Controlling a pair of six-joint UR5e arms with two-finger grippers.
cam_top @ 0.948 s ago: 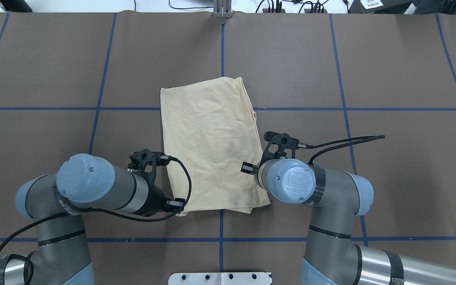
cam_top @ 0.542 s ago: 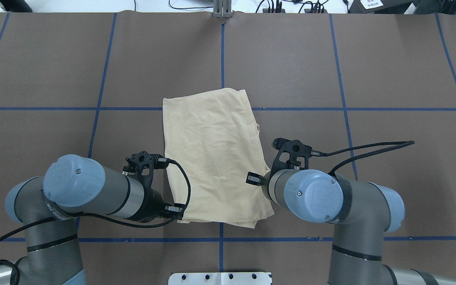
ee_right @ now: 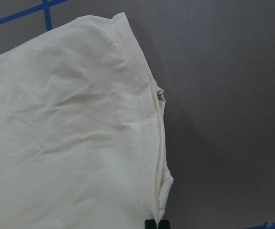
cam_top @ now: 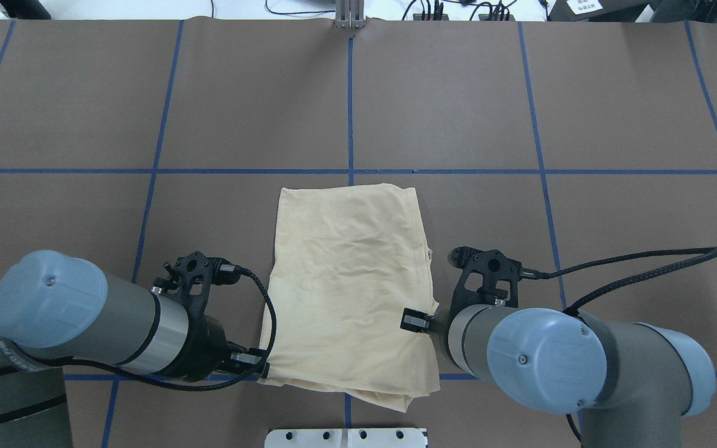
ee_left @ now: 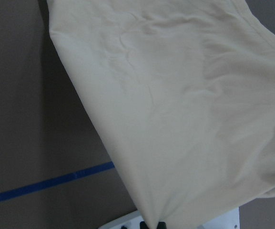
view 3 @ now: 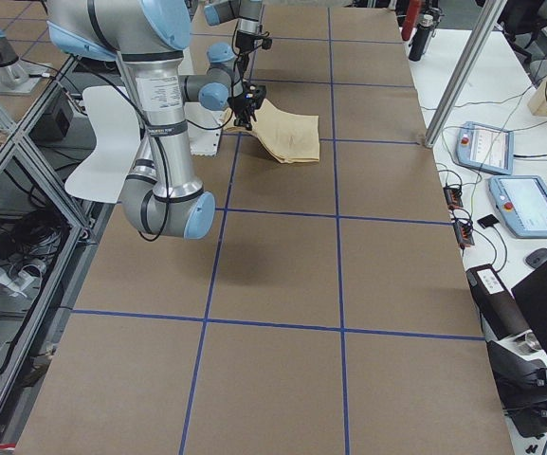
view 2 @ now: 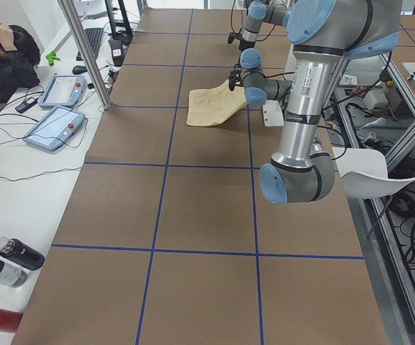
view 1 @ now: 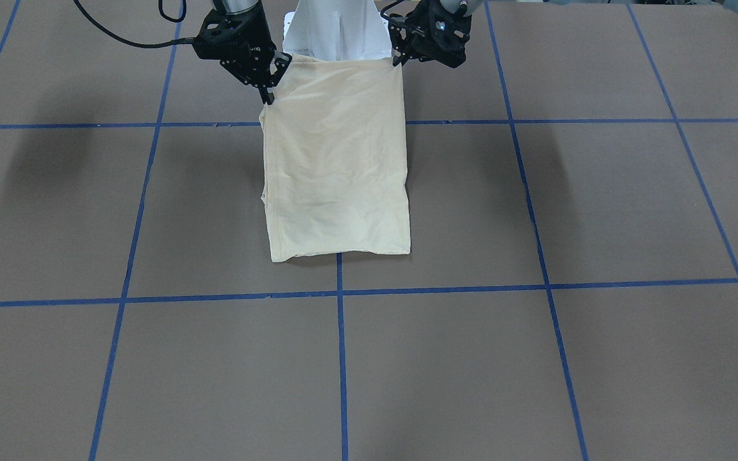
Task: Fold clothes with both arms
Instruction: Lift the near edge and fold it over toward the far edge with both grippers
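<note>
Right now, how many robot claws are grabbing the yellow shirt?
2. The left gripper pinches one raised corner of the shirt; the right gripper pinches the opposite side edge. No others are in view.

Left arm (cam_top: 78, 314), right arm (cam_top: 551, 361) angled inward; left hand (view 1: 400, 59), right hand (view 1: 269, 94) pinched closed.

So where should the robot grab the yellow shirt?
By one corner and the opposite side edge of the shirt, one claw coming in from each outer side. The left claw and right claw pinch there now, and the fabric stretches flat between them.
</note>
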